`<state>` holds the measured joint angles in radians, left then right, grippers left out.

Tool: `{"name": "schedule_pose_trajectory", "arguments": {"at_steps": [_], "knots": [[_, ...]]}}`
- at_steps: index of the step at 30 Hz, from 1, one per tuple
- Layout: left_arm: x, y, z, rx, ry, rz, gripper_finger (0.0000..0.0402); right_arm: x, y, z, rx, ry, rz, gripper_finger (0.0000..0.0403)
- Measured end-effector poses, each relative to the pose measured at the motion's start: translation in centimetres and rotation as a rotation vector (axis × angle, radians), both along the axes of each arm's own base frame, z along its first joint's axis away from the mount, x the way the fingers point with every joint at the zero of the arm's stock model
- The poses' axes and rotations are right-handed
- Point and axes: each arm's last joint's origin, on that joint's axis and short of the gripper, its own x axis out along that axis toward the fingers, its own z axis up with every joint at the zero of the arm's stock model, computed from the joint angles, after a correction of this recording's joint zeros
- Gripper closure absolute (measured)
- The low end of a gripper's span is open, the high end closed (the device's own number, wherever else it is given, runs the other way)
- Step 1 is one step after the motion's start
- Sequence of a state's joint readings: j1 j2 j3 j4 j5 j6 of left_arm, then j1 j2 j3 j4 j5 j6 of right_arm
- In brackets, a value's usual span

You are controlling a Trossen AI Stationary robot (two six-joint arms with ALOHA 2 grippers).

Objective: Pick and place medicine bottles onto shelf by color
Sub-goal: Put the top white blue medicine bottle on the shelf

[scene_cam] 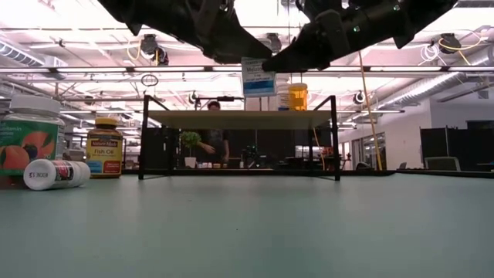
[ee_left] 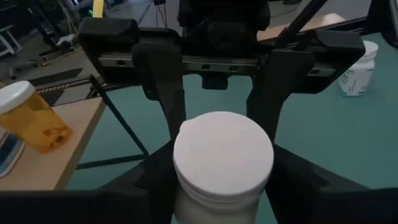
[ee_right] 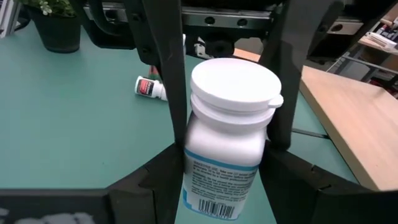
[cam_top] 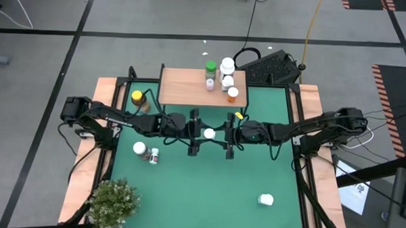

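Note:
A white medicine bottle (cam_top: 209, 133) with a white cap and a blue-white label (scene_cam: 258, 77) hangs upright high over the mat's middle, level with the shelf's top. My left gripper (cam_top: 203, 133) comes at it from the table's left and my right gripper (cam_top: 216, 133) from the right; both are shut on it. The light-wood shelf (cam_top: 190, 86) at the far edge carries a green bottle (cam_top: 210, 67), white bottles (cam_top: 226, 64) and an amber bottle (ee_left: 31, 118). A yellow-capped amber bottle (cam_top: 137, 98) stands left of the shelf. My left gripper has the white bottle's upper body (ee_left: 186, 199) pinched between its two fingers (ee_right: 173, 93). They come about level from the table's left, tipped slightly down. The bottle stays upright, lifted clear of the mat. My right gripper pinches the bottle's labelled body (ee_right: 196, 158) between its two fingers (ee_left: 168, 93), one on each side. They reach in about level from the table's right. The bottle stands upright in the hold, cap up, clear of the mat.
On the mat's left, one white-capped bottle (cam_top: 140, 148) stands and another (cam_top: 154, 155) lies on its side. A white bottle (cam_top: 266, 199) sits at the near right. A potted plant (cam_top: 113, 200) fills the near left corner. A person stands beyond the shelf (scene_cam: 212, 143).

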<state>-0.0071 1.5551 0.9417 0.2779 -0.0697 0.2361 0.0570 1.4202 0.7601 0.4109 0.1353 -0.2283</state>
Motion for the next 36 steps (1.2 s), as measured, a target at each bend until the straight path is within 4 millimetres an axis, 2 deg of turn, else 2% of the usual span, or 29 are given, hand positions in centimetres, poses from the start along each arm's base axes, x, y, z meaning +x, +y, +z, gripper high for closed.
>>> {"name": "schedule_pose_trajectory", "arguments": {"at_steps": [17,21,30,36], "knots": [[0.0,0.9,0.1,-0.001,-0.013,0.038,0.0225,0.1,-0.9,0.2,0.011,-0.029,-0.034,0.0216],[-0.3,1.5,0.7,-0.008,-0.028,0.052,0.0226,0.2,-1.1,0.6,0.001,-0.066,-0.068,0.0212],[-1.7,3.5,1.8,-0.021,-0.005,0.141,0.0228,0.1,-1.3,1.4,-0.053,-0.120,-0.167,0.0147],[-2.7,4.7,3.6,-0.047,-0.079,0.184,0.0229,-0.6,-1.4,2.8,-0.057,-0.173,-0.180,0.0106]]}}
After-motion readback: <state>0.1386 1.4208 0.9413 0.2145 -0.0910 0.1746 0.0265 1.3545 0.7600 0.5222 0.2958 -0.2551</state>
